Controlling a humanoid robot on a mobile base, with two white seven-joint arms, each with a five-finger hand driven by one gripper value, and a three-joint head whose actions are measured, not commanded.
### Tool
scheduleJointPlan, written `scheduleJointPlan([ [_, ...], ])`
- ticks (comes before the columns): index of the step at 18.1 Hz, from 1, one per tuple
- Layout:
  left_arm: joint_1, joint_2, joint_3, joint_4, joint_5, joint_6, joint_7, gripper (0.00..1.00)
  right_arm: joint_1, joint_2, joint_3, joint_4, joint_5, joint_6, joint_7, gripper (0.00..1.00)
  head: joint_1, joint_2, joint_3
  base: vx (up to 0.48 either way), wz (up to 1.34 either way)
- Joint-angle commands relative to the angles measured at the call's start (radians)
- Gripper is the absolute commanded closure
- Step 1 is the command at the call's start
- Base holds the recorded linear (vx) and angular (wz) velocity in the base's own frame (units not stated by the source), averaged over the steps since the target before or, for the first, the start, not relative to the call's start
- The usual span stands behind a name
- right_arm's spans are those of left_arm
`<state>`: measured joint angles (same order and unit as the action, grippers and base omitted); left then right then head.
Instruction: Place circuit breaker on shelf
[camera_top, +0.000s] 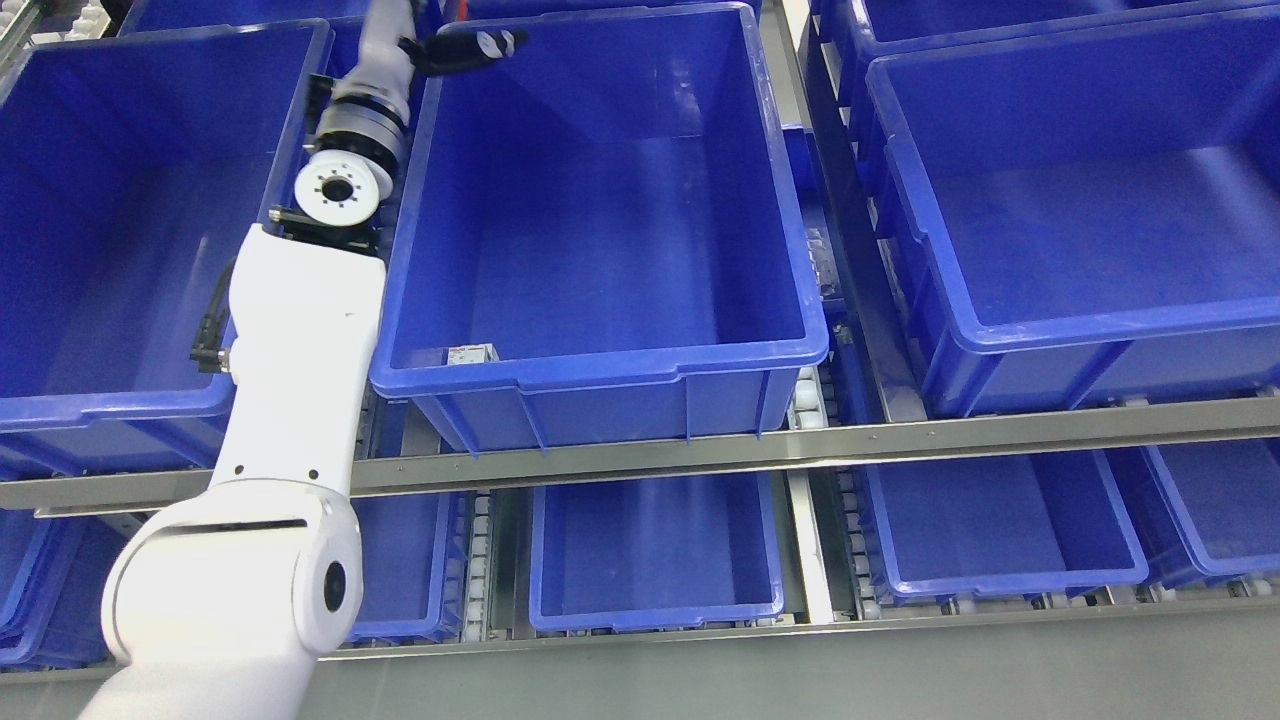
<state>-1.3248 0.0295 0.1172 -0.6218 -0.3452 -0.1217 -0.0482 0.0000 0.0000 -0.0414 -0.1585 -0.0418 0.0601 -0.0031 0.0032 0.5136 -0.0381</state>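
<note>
I am reaching my left arm (300, 330) up from seven o'clock toward eleven o'clock, along the gap between two blue bins on the upper shelf level. My left hand (470, 48) is hanging at eleven o'clock over the far left corner of the middle bin (600, 365), its dark fingers (497, 42) lying stretched out sideways and gripping nothing. The circuit breaker (471, 353), a small pale block with a red mark, is sitting on the floor of that middle bin, tucked against the near wall toward its left corner, just left of the picture's centre and well apart from my hand. The left bin (120, 400) is showing at nine o'clock and the right bin (1050, 330) at three o'clock. A metal shelf rail (800, 445) is running across below them, with lower bins (655, 600) lying at six o'clock beneath it.
</note>
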Motion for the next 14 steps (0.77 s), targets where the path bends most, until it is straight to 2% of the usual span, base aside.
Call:
scheduleJointPlan([
  [1, 0.112, -0.012, 0.262, -0.509, 0.057, 0.16, 0.021, 0.01, 0.017, -0.017, 0.0, 0.0, -0.001, -0.013, 0.0, 0.0, 0.0, 0.0, 0.0, 0.0, 0.0],
  [3, 0.202, -0.012, 0.233, -0.651, 0.063, 0.209, 0.019, 0.0, 0.017, -0.017, 0.0, 0.0, 0.0, -0.013, 0.0, 0.0, 0.0, 0.0, 0.0, 0.0, 0.0],
  [7, 0.375, -0.012, 0.141, -0.837, 0.08, 0.246, 0.019, 0.0, 0.017, -0.017, 0.0, 0.0, 0.0, -0.013, 0.0, 0.0, 0.0, 0.0, 0.0, 0.0, 0.0],
  [14, 0.513, -0.012, 0.045, -0.937, 0.08, 0.284, 0.021, 0.0, 0.017, -0.017, 0.0, 0.0, -0.001, -0.013, 0.0, 0.0, 0.0, 0.0, 0.0, 0.0, 0.0],
])
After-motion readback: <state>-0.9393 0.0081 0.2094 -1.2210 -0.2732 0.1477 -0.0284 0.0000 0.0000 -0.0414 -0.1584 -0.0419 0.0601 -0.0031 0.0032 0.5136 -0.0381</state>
